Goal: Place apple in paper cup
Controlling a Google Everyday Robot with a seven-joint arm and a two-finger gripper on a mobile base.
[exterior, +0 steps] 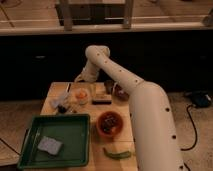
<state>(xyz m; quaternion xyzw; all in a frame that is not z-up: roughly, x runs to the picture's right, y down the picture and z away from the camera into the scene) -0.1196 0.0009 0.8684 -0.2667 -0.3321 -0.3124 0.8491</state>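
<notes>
Gripper [85,86] above apple [80,93] (inside paper cup [79,97])

Gripper [82,86] above paper cup [80,96], orange bowl [109,123] well apart.

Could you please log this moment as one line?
gripper: above cup, far end of table | apple: in cup | bowl: mid-table | tray: front left

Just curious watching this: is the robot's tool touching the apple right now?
Cannot tell. In the camera view the tool sits just above the apple in the paper cup; no contact or gap shows plainly.
</notes>
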